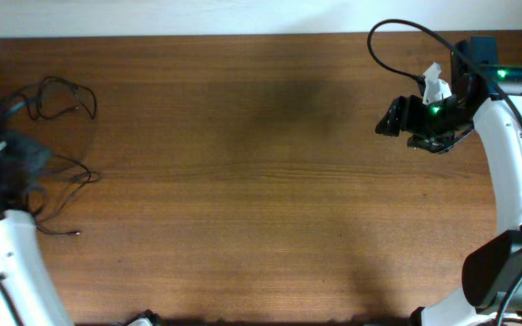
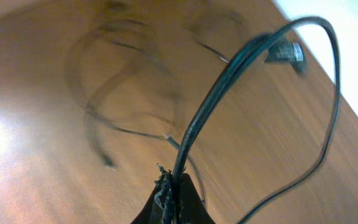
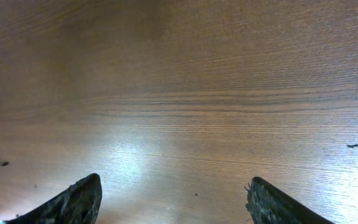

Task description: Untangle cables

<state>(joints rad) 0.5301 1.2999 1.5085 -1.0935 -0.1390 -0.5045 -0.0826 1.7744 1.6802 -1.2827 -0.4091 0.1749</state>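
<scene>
At the far left edge of the bench (image 1: pixel 261 199), the cables (image 1: pixel 60 98) lie in a loose tangle of thin black loops. A couple of strands trail toward the near side, and one ends in a small plug (image 1: pixel 77 233). The left gripper (image 2: pixel 171 190) is clenched on them. In its wrist camera a doubled strand rises straight out of the pinch and runs up to a black connector (image 2: pixel 286 51). Another strand arcs wide to the right, and the remaining loops lie blurred on the wood behind. The right gripper (image 3: pixel 174 186) hangs over the far right of the bench, well apart from the cables. It is released, its fingers (image 3: pixel 73 199) spread wide above bare wood.
</scene>
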